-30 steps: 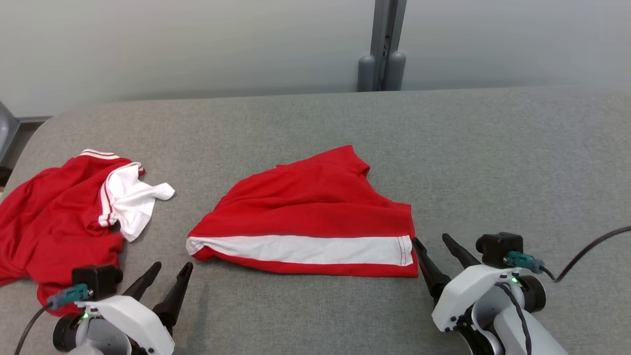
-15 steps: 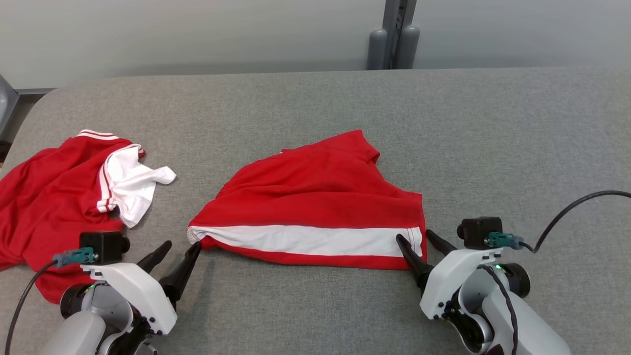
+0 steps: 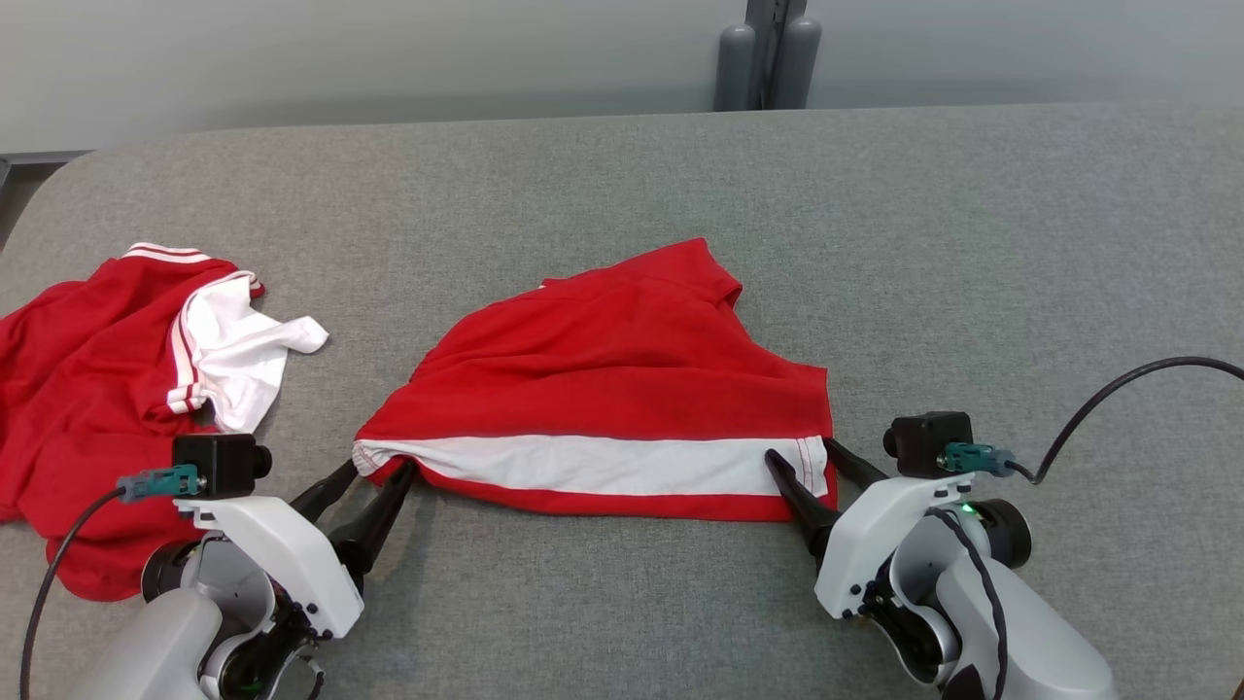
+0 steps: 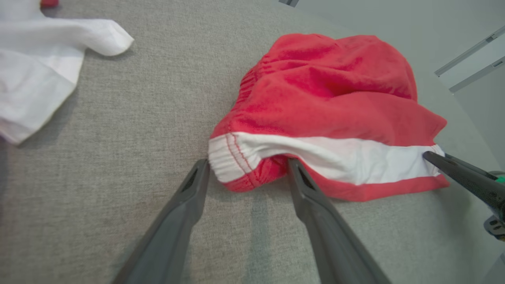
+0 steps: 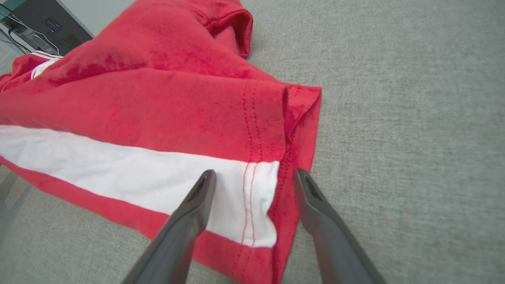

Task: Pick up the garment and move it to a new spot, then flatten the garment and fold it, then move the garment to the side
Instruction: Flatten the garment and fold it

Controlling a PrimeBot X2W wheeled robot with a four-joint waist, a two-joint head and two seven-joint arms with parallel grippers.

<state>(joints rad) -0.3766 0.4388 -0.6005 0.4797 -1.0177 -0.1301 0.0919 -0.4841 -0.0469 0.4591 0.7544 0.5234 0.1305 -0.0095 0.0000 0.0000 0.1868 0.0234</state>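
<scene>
The garment [image 3: 622, 389] is red with a white stripe along its near edge and lies folded in the middle of the grey table. My left gripper [image 3: 377, 471] stands open with the garment's near left corner [image 4: 240, 165] between its fingertips. At the near right corner [image 5: 260, 197] my right gripper [image 3: 802, 452] is open too, one finger lying on the white stripe and the other just off the cloth's right edge. Neither pair of fingers has closed on the cloth. The right gripper's finger [image 4: 465, 179] shows at the right edge of the left wrist view.
A second red and white garment [image 3: 117, 389] lies crumpled at the table's left, close behind my left wrist. Its white sleeve [image 4: 47, 59] shows in the left wrist view. A grey post [image 3: 768, 53] stands behind the table's far edge. A black cable [image 3: 1118, 399] loops right.
Both grippers have moved inward to the garment's near corners, from just outside them to straddling them. The head camera has tilted, so the whole picture has shifted. The garment has not moved.
</scene>
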